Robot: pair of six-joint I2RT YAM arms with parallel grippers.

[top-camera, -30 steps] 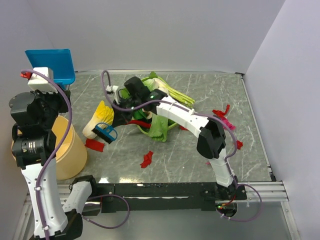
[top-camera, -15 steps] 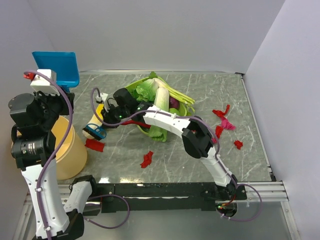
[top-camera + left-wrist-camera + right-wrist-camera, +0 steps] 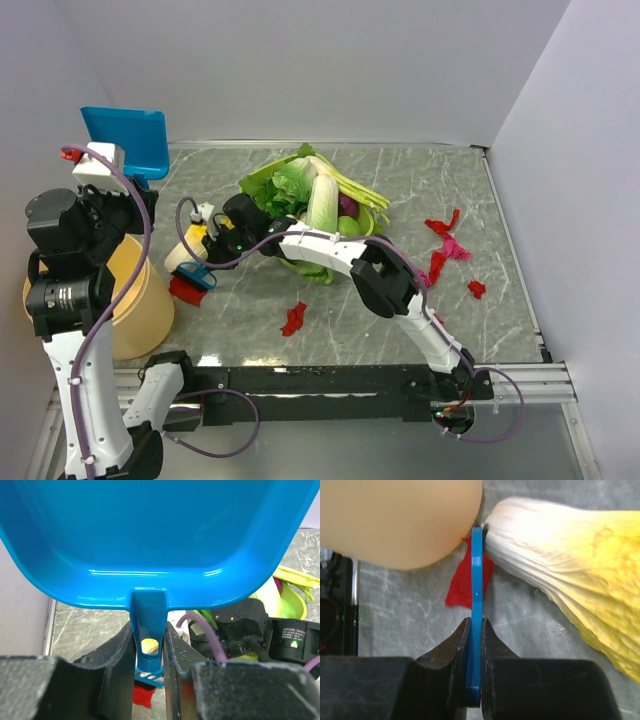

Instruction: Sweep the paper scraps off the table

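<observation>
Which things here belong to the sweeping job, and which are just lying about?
Job:
- paper scraps
- table
- dustpan, held in the left tool
- brush, held in the right tool
- bucket, probably for the scraps

Lying about:
- vegetable pile
- yellow cabbage
</observation>
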